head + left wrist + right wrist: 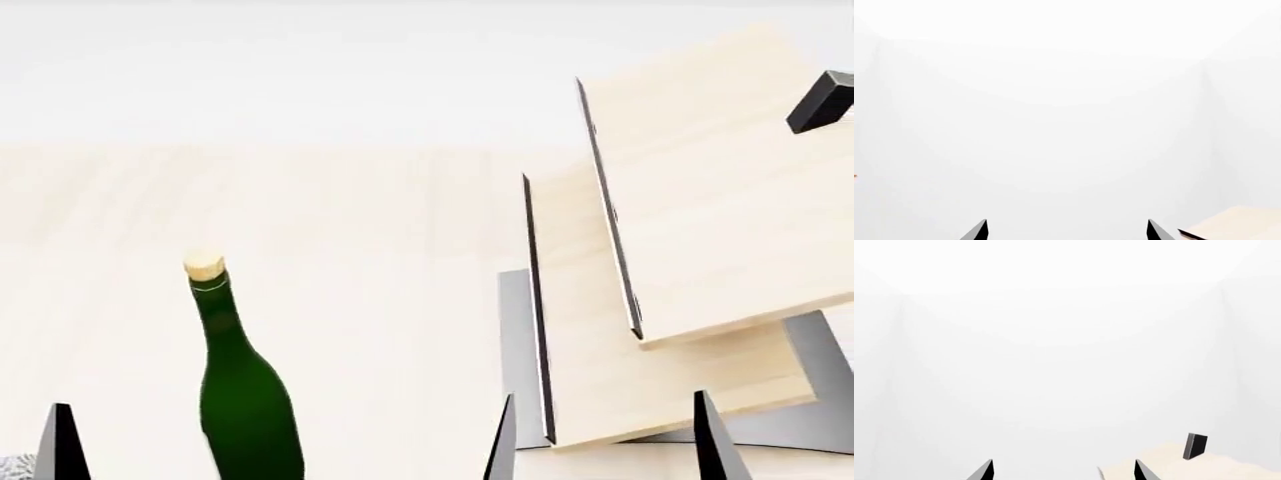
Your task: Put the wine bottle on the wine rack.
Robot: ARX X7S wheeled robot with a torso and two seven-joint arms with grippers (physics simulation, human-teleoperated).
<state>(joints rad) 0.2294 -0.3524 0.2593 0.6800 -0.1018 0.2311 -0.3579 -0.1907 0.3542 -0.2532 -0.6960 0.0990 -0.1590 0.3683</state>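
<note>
Head view: only the dark, pointed fingertips of both grippers rise from the lower frame edge. The black, wedge-fingered right gripper [605,440] shows two tips set well apart, nothing between them; the black left gripper [60,440] shows one tip. Each wrist view likewise shows two separated, empty tips, left [1067,231] and right [1064,471].

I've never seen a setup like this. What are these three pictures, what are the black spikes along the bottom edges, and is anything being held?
These are simulator renders of a two-armed robot. The head view looks down on a pale wooden table. On it stands a green wine bottle with a cork, upright and untouched. To its right is a wine rack: slanted light boards on a grey base, with a black peg. The other two pictures come from cameras near each arm's tool. The black spikes are fingertips: the left tool and the right tool, both open, holding nothing, facing mostly blank white background.
</note>
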